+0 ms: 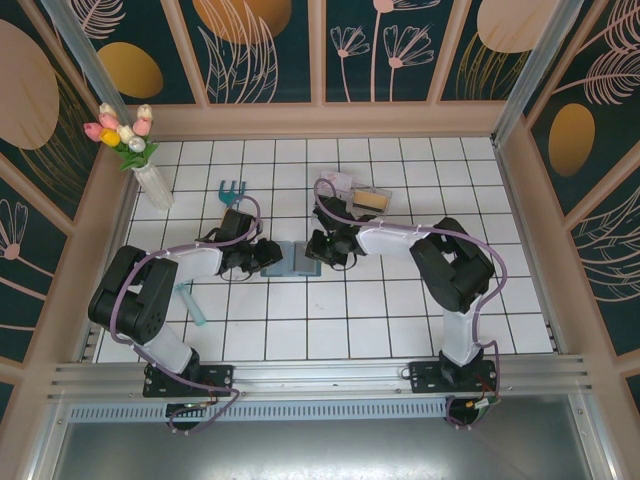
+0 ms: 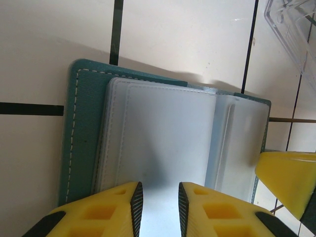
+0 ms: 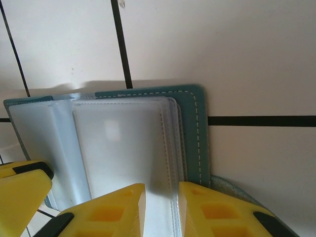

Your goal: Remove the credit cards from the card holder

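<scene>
The card holder [image 1: 297, 258], a dark-teal wallet, lies open and flat on the white tiles between both grippers. Its pale milky sleeves [image 2: 163, 143] face up, and I cannot make out any credit cards inside them. My left gripper [image 2: 159, 190] hovers open over the left half, its narrow gap over bare sleeve. My right gripper [image 3: 162, 190] stands open over the right half of the card holder [image 3: 195, 128], near the sleeves' outer edge. In the top view the left gripper [image 1: 264, 254] and the right gripper [image 1: 320, 248] flank the wallet. A yellowish-gold flat rectangle [image 1: 368, 200] lies in the clear box.
The clear plastic box [image 1: 350, 186] sits just behind the right gripper, and its corner [image 2: 296, 29] reaches the left wrist view. A teal toy fork [image 1: 232, 189], a vase of tulips [image 1: 152, 183] and a pale stick [image 1: 191, 302] lie to the left. Wooden walls surround the tiles.
</scene>
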